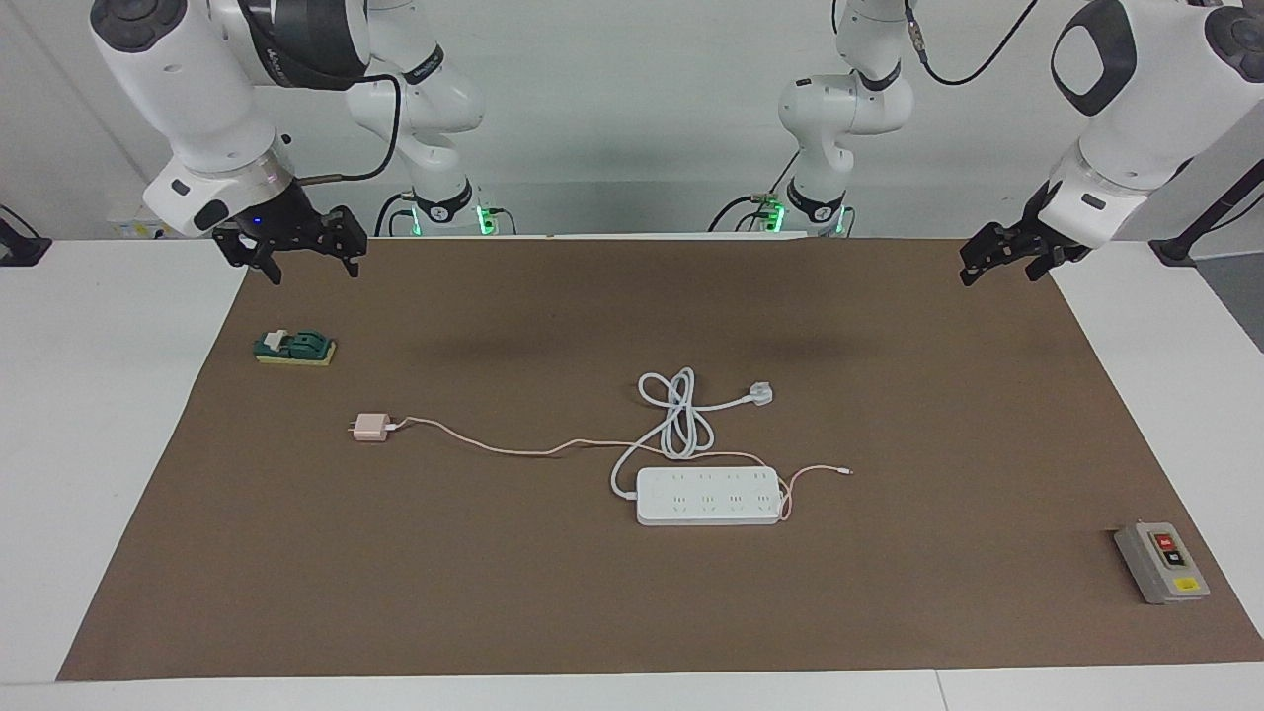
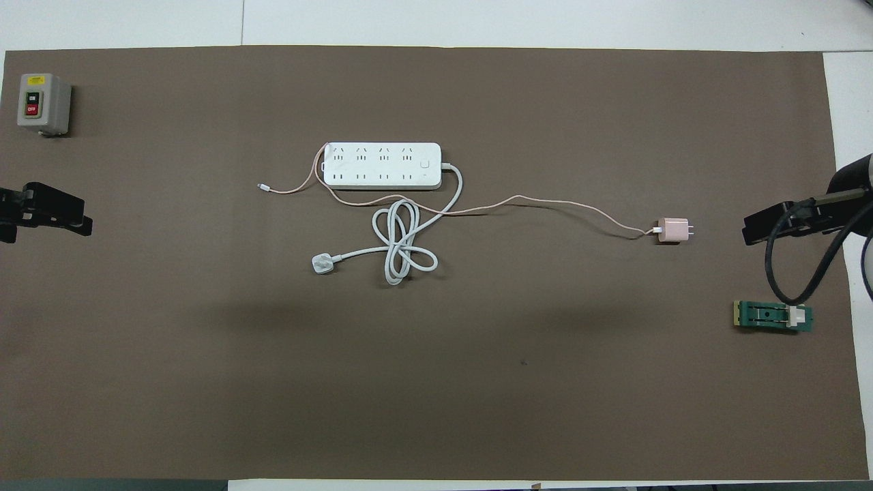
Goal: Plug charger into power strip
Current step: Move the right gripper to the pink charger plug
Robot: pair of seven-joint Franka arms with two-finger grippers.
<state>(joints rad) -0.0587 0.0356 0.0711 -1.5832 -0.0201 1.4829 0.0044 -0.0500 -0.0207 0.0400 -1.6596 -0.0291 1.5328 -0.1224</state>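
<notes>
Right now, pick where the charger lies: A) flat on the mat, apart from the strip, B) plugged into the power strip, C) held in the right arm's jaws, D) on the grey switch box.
A: the charger lies on the mat toward the right arm's end, clear of the power strip.

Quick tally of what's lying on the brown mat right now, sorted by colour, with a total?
White: 1, the power strip with its cord
Pink: 1, the charger with its cable
Green: 1, the small green block
Grey: 1, the switch box
Total: 4
</notes>
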